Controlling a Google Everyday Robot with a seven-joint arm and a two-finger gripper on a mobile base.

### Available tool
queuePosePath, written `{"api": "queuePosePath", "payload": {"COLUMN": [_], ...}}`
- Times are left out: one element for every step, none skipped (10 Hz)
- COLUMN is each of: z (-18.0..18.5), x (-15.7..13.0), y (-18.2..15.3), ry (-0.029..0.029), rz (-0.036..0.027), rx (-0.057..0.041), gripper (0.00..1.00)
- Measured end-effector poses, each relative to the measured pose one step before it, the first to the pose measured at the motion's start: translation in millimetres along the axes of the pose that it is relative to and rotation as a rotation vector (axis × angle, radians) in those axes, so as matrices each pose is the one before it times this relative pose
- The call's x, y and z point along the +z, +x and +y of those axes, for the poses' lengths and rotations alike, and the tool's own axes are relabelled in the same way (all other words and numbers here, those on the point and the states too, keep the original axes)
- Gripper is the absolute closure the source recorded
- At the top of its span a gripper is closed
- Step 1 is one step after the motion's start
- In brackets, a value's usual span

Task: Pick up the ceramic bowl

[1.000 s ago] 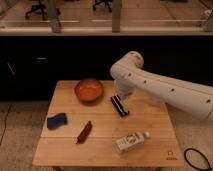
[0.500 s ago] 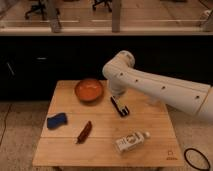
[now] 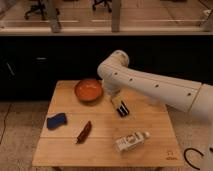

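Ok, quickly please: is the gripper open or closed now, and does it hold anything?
Gripper: open, holding nothing, just to the right of the orange bowl.

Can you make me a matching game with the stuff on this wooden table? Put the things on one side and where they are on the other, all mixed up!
Things:
1. bowl
2. blue sponge
3. bottle
4. gripper

Places:
A. lying on its side near the front edge of the table
B. at the back of the table, orange inside
C. over the table, just right of the bowl in the picture, jaws open and empty
D. on the left part of the table in the picture

Pairs: 1-B, 2-D, 3-A, 4-C
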Motion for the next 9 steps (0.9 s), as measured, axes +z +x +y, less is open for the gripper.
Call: {"api": "queuePosePath", "payload": {"z": [-6.72, -0.03, -0.79, -4.81, -3.85, -2.66, -2.76, -4.95, -4.95], "x": [1.02, 1.45, 0.88, 2.26, 2.24, 1.6, 1.74, 2.93, 4.51], "y": [-5.07, -0.15, 0.8, -2.89, -2.65, -0.13, -0.06, -3.15, -0.36], "ry": [0.00416, -0.00221, 0.00139, 0.0042, 0.00242, 0.00252, 0.00164, 0.00306, 0.00204], "rz": [-0.00443, -0.00146, -0.00124, -0.00452, -0.00418, -0.00183, -0.00069, -0.00557, -0.00425], "rx": [-0.01407, -0.0133, -0.00783, -0.01888, -0.0146, -0.00826, -0.00677, -0.0175, -0.01126], "gripper": [0.2, 0.2, 0.2, 0.2, 0.2, 0.2, 0.2, 0.2, 0.2]}}
